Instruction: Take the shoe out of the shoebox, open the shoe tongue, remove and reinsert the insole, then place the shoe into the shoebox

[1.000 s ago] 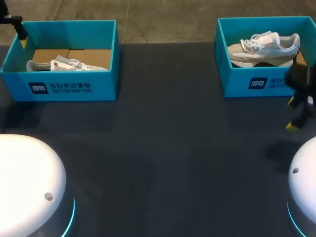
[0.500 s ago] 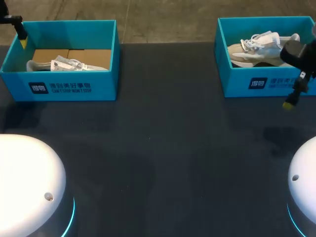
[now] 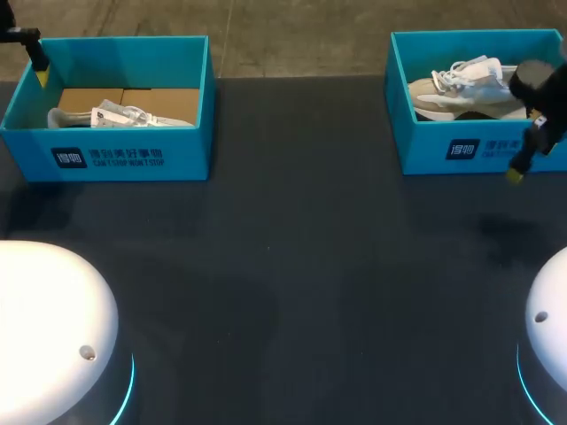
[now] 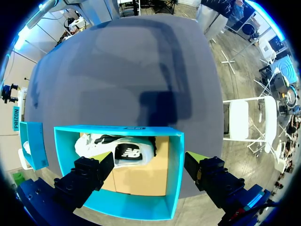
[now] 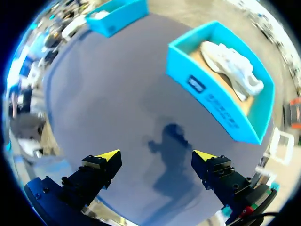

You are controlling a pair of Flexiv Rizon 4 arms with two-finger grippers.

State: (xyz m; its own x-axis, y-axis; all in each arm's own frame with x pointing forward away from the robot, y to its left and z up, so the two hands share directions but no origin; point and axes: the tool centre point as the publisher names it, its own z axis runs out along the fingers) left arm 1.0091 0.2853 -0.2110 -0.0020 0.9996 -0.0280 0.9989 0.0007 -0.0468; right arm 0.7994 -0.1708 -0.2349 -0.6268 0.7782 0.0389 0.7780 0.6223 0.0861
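Right gripper [image 5: 155, 155], wide open and empty, hangs just near of the right turquoise cardboard shoebox [image 3: 425, 146] holding a white-beige sneaker [image 3: 465, 88]; left gripper [image 4: 148, 157], equally spread and empty, over the left turquoise shoebox [image 3: 186, 155].

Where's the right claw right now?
Head view, far right: the right claw hangs open over the table, just in front of the right shoebox.

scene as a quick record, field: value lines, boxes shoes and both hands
table: dark table, two open blue boxes at its far side
left shoebox: holds the left shoe, white, lying flat
right shoebox: holds the right shoe, white and beige
left hand: open, above the left shoebox, holding nothing
right hand: open, above bare table in front of the right shoebox, holding nothing
task progress: no shoe taken out yet
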